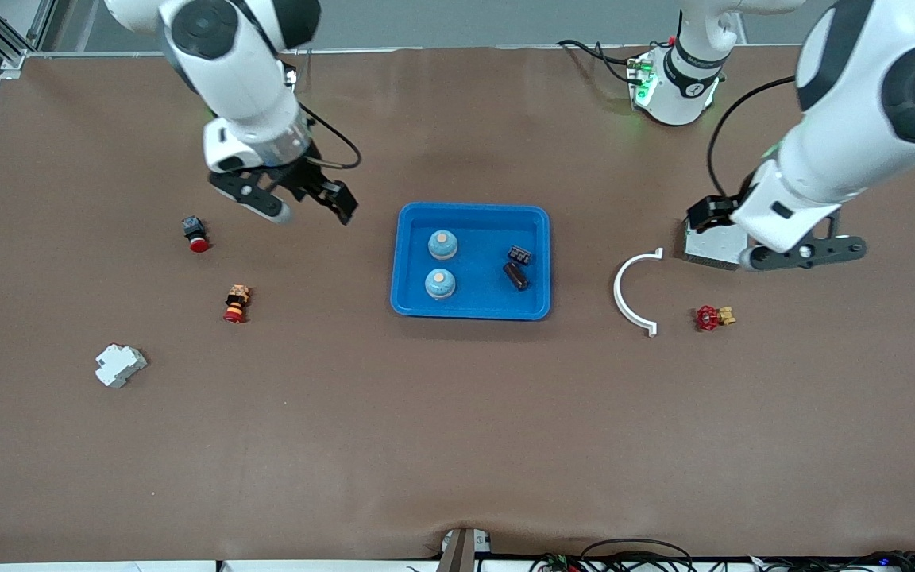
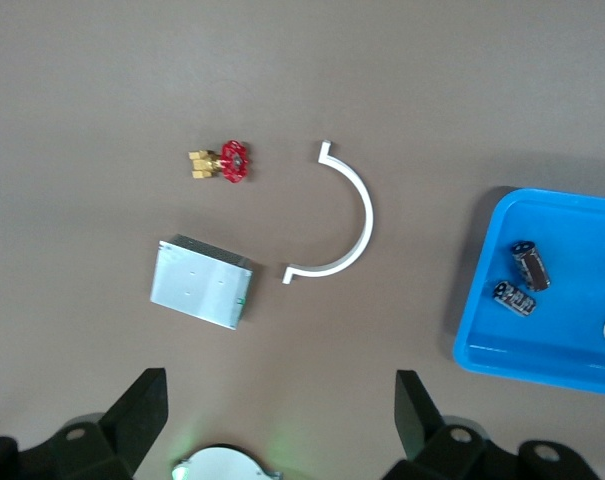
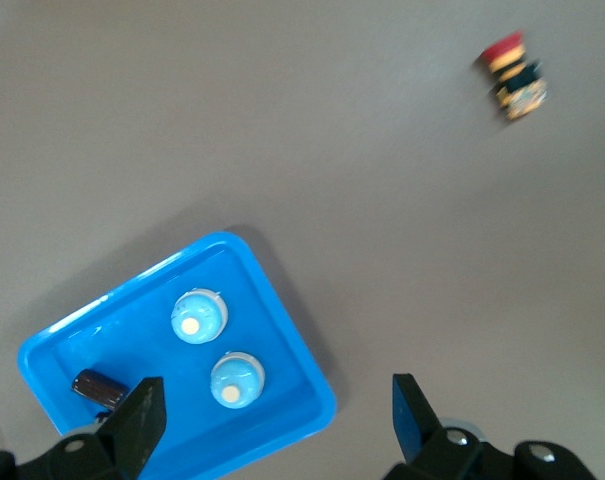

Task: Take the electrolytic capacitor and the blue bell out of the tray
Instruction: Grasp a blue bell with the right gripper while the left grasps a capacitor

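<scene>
We note both bells [image 1: 442,245] and both capacitors [image 1: 515,276] lying in the tray [image 1: 469,306], between the two arms. The right end effector [image 1: 308,208], fingers spread and empty, hangs over bare table just beside the tray's bell end, so it looks better placed. The left end effector [image 1: 807,253], likewise spread, waits over the grey box [image 1: 712,243], with the white arc [image 1: 632,292] between it and the tray.

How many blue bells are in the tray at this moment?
2. Both stand in the tray, on its side toward the right arm's end of the table. One blue bell is farther from the front camera; the other blue bell is nearer. None seems hidden.
</scene>
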`<state>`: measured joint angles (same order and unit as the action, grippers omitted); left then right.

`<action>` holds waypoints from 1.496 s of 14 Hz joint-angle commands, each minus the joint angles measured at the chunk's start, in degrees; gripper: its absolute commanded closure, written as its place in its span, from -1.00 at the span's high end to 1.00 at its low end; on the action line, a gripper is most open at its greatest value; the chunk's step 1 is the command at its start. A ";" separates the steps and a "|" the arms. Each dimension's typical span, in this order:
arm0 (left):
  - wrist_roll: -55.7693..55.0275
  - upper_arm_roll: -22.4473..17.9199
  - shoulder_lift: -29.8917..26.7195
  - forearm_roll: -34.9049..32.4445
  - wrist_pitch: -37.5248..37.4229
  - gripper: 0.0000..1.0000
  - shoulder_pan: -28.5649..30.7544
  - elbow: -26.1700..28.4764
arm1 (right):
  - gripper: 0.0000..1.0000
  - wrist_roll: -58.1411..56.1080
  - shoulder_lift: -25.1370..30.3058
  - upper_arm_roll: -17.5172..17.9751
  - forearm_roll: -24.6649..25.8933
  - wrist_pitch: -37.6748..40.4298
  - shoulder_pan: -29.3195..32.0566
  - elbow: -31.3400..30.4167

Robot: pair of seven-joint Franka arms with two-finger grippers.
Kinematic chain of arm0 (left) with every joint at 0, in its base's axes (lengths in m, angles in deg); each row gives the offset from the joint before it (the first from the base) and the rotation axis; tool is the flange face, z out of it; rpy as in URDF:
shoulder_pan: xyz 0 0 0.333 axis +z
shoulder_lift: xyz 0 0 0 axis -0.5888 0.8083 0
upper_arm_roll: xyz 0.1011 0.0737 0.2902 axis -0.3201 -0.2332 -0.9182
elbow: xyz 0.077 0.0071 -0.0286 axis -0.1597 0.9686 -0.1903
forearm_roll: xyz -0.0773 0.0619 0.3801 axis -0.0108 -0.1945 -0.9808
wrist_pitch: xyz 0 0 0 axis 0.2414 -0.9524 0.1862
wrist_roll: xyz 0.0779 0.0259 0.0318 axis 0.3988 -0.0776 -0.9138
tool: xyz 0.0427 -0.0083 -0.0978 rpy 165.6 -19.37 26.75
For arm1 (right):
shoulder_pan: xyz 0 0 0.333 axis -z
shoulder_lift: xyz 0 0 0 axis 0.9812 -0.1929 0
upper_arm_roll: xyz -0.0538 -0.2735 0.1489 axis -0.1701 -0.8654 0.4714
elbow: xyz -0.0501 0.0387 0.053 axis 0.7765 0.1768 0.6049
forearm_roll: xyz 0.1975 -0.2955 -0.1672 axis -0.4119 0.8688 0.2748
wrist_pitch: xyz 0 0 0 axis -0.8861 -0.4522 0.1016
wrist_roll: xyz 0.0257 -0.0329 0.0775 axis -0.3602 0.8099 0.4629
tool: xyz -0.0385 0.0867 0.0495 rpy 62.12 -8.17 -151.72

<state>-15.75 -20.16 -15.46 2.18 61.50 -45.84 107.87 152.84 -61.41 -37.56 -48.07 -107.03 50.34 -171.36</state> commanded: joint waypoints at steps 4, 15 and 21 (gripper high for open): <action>-11.65 -0.21 -0.66 0.24 8.69 1.00 -5.08 8.15 | 1.00 10.52 -11.61 -0.91 0.47 -8.53 -6.61 2.82; -29.23 0.05 7.24 0.23 18.36 1.00 -11.50 8.51 | 1.00 21.87 -29.99 -1.26 7.68 -15.73 -10.49 13.10; -36.52 0.05 12.95 0.23 24.33 1.00 -15.10 8.51 | 1.00 28.28 -37.46 -1.35 12.77 -19.35 -11.19 17.05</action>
<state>-49.32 -19.96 -4.39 2.18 83.65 -59.42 116.56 177.25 -95.90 -38.38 -37.99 -126.78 40.52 -157.92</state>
